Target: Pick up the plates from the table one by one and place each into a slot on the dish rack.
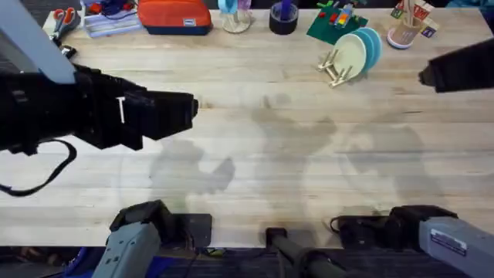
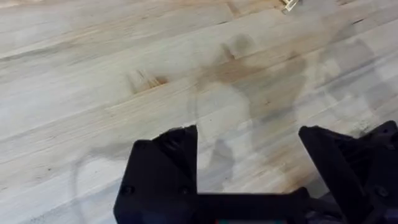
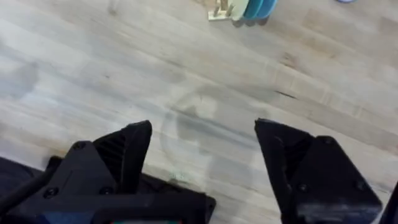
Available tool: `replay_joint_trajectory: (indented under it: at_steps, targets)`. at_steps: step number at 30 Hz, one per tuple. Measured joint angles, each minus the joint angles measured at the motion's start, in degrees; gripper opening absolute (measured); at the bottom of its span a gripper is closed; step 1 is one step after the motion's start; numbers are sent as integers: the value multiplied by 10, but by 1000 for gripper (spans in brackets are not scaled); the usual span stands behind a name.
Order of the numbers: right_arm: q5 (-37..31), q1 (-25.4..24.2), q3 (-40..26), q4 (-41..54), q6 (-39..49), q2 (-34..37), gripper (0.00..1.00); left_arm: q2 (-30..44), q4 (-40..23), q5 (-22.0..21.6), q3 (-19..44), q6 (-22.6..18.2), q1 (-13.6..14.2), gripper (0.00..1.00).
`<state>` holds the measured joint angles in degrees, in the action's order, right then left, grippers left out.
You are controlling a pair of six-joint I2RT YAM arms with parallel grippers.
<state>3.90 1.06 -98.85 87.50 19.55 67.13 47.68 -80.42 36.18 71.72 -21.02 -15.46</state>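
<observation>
Across the whole scene runs the light wooden tabletop [image 1: 262,154], its middle bare apart from soft shadows. Over its left side hangs the left arm, large and dark beneath the overhead camera, its end effector [image 2: 249,155] spread wide above bare planks with nothing between the fingers. At the right edge of the overhead view the right arm reaches in; its end effector [image 3: 202,149] is likewise spread apart and holds nothing, with only wood grain below it.

Toward the far right of the tabletop stands the dish rack [image 1: 336,69], a small natural-wood frame with thin pegs. Plates stand on edge in its slots: a pale cream plate [image 1: 351,52] at the front and teal plates [image 1: 372,45] close behind it. Just behind the rack lies a green brick board [image 1: 333,23]. Along the far edge sit an orange pouch [image 1: 174,15], a dark cup [image 1: 283,17] and a holder of small items [image 1: 409,25].
</observation>
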Motion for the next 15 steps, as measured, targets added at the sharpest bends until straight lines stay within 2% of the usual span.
replay_joint_trajectory:
  at_steps: [5,15]
  targets:
    - [0,0,34,-18,-5,-60,994,0,0,0,0,0,0,993]
    - [0,0,228,-152,-44,-198,993,0,0,0,0,0,0,993]
